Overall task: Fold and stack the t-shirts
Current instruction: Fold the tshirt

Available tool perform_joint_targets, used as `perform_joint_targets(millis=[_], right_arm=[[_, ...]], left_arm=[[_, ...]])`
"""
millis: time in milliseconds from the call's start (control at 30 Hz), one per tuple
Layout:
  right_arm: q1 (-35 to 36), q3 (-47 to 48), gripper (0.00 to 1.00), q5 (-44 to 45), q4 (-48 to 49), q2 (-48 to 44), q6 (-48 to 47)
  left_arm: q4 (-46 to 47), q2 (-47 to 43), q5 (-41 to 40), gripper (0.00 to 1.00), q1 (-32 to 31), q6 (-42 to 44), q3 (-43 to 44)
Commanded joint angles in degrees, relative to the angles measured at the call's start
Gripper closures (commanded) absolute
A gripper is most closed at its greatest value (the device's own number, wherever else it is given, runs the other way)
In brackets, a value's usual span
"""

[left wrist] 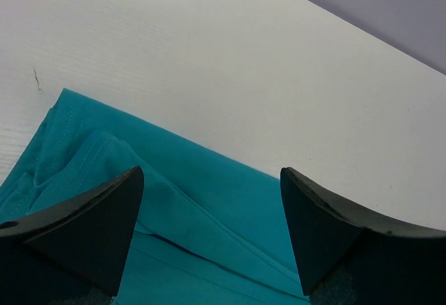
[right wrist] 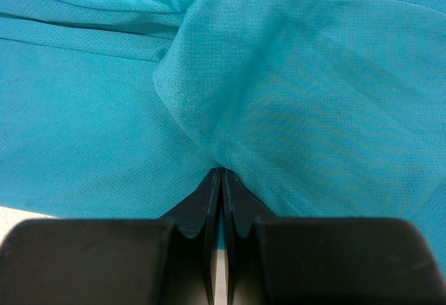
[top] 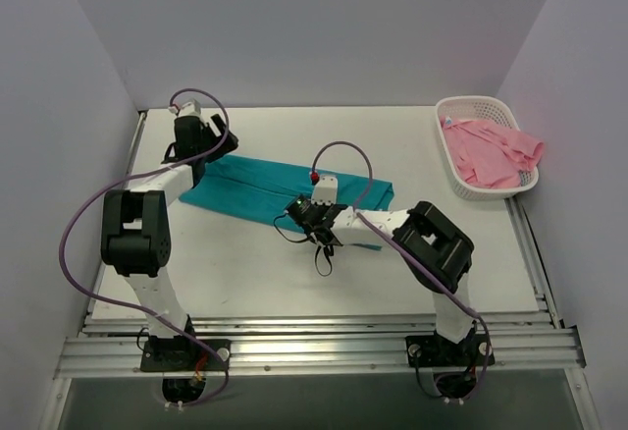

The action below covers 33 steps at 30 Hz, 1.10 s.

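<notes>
Teal shirt (top: pixel 257 190): lies on the bench (top: pixel 226 273) as a long folded band, running from the far left toward the middle right.
Left fingers (left wrist: pixel 90 225): spread wide, holding nothing, poised above the band's left end near its far edge.
Right fingers (right wrist: pixel 206 211): pressed together, tips nipping the hem of a teal fold.
Pink shirt (top: pixel 488 151): crumpled in the basket (top: pixel 473 103) at the far right corner, one part draped over its rim.
</notes>
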Motion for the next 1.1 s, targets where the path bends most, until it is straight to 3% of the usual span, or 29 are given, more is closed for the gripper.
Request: perform_joint_targets(millis=[0, 100, 200, 233, 267, 333, 367, 467, 567, 633, 733, 833, 867, 900, 933, 967, 1067], right_arm=[[0.28, -1.21, 1.0, 0.57, -2.34, -3.82, 0.3], [2.21, -0.07, 0.94, 1.53, -3.39, -6.9, -0.49], [4.75, 1.42, 0.8, 2.85, -5.06, -11.02, -1.11], [5.46, 1.77, 0.73, 3.38, -5.5, -12.0, -1.28], [6.16, 2.21, 0.6, 4.6, -6.03, -12.88, -1.46], [7.83, 2.92, 0.48, 6.01, -7.87, -15.86, -1.37], [8.19, 2.92, 0.37, 7.67, -8.49, -16.83, -1.28], [8.81, 2.04, 0.31, 10.67, -11.3, -21.49, -0.41], [8.81, 0.46, 0.3, 15.23, -14.64, -26.58, 0.74], [8.72, -0.85, 0.3, 18.49, -17.28, -30.8, 1.79], [8.55, -2.78, 0.3, 21.75, -20.36, -36.95, 3.2], [8.37, -4.02, 0.35, 24.03, -22.99, -42.67, 3.81], [8.19, -4.46, 0.41, 24.47, -24.48, -43.81, 3.82], [8.28, -4.64, 0.49, 25.17, -25.36, -46.08, 3.99], [8.19, -4.73, 0.64, 26.22, -26.33, -47.15, 4.51], [8.19, -4.82, 0.72, 26.58, -27.73, -48.12, 4.52], [8.1, -5.17, 0.89, 28.08, -30.45, -51.29, 5.13]], left_arm=[[0.4, -1.28, -1.2, 0.12, -1.02, 0.93, 2.94], [-0.22, -2.42, -1.82, 0.12, -1.98, 1.37, 3.73], [-1.71, -3.65, -2.43, 0.12, -3.21, 2.07, 4.87], [-1.98, -4.0, -2.43, 0.12, -3.48, 2.25, 5.66], [-2.76, -4.27, -2.43, 0.12, -4.09, 2.6, 6.02], [-3.21, -4.8, -2.43, 0.12, -4.79, 2.86, 7.5], [-3.38, -4.8, -0.35, 0.11, -5.58, 3.39, 8.3], [-4.95, -2.0, 10.36, 0.11, -7.43, 5.14, 14.59], [-11.34, 4.5, 21.98, 0.11, -11.81, 9.25, 25.21], [-16.98, 9.25, 25.06, 0.12, -17.08, 14.95, 31.12], [-33.82, 16.89, 28.32, 0.15, -23.68, 21.29, 45.53], [-40.01, 22.18, 28.15, 0.22, -28.26, 22.64, 54.52], [-40.64, 22.88, 28.24, 0.3, -29.05, 22.73, 55.49], [-41.09, 23.58, 28.41, 0.45, -29.75, 22.55, 56.02], [-41.7, 23.59, 28.68, 0.52, -30.8, 22.38, 55.85], [-42.05, 23.59, 28.59, 0.61, -31.16, 22.2, 55.59], [-45.12, 23.07, 25.53, 0.88, -32.66, 22.46, 54.71]])
